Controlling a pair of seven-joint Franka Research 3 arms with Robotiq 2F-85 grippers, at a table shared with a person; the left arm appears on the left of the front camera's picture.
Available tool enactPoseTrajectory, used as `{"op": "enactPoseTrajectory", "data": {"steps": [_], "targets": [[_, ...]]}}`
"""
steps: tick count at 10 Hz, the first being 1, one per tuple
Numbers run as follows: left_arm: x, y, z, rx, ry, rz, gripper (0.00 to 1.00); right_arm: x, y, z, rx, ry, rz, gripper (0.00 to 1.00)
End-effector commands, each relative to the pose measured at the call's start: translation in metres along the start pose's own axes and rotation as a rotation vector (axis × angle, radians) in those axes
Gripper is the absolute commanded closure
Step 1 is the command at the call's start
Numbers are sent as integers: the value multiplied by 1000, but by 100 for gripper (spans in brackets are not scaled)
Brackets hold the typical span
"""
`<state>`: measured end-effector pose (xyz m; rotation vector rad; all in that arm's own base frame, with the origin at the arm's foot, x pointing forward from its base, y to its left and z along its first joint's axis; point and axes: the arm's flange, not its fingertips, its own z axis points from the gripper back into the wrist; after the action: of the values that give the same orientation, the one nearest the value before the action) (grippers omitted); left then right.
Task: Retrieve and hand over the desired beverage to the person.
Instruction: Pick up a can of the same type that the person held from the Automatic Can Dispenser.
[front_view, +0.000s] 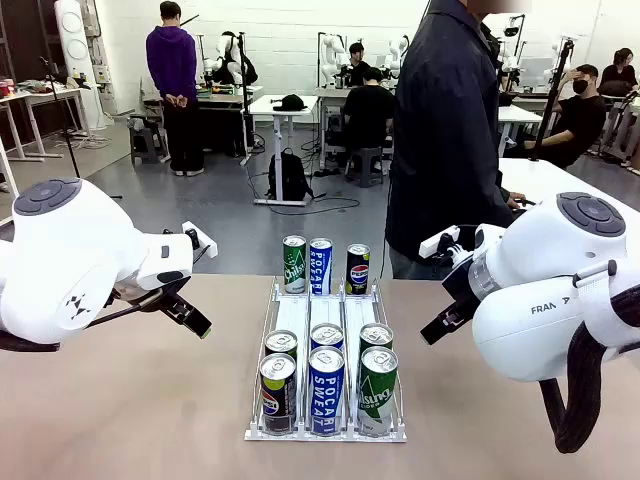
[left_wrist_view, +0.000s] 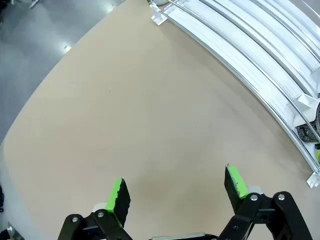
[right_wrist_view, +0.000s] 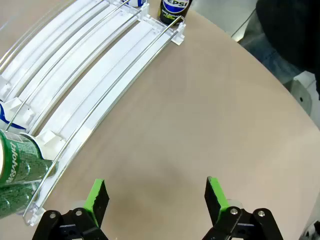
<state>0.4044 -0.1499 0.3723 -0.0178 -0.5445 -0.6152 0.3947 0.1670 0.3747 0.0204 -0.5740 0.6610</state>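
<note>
a tan desk (front_view: 130, 400) seen from the robot's side, with a white three-lane rack (front_view: 300, 315) at its centre. a person (front_view: 445, 130) in a dark jacket stands at the far edge, at about 1 o'clock from the rack. the left arm (front_view: 70, 255) hangs at 9 o'clock and the right arm (front_view: 545, 290) at 3 o'clock, both apart from the rack. the left jaws are spread wide and empty, green pads (left_wrist_view: 118, 196) over bare desk. the right jaws are spread and empty too, their pads (right_wrist_view: 97, 192) just beside the rack's edge. nothing shows which drink is wanted, so the likeliest slip is lifting the wrong can, since the same brands sit in different lanes. the near cans also stand packed against each other, so wide jaws coming down could catch a neighbour and tip it. a smooth can could also slip at the handover if released early. counted: nine cans, six in the rack. three are on the desk just past its 12 o'clock end: a green can (front_view: 294, 263), a blue pocari can (front_view: 320, 265) and a dark pepsi can (front_view: 358, 268). six are at the 6 o'clock end in two rows of three: in front a pepsi (front_view: 277, 393), a pocari sweat (front_view: 326, 390) and a green one (front_view: 378, 392), with three behind them mostly hidden. two arms, one person at the desk.
</note>
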Motion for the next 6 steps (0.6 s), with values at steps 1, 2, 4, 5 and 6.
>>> {"op": "enactPoseTrajectory", "data": {"steps": [1, 2, 4, 5, 6], "targets": [[0, 0, 0, 0, 0, 0, 0, 0, 0, 0, 0, 0, 0, 0], [0, 0, 0, 0, 0, 0, 0, 0, 0, 0, 0, 0, 0, 0], [0, 0, 0, 0, 0, 0, 0, 0, 0, 0, 0, 0, 0, 0], [0, 0, 0, 0, 0, 0, 0, 0, 0, 0, 0, 0, 0, 0], [0, 0, 0, 0, 0, 0, 0, 0, 0, 0, 0, 0, 0, 0]]}}
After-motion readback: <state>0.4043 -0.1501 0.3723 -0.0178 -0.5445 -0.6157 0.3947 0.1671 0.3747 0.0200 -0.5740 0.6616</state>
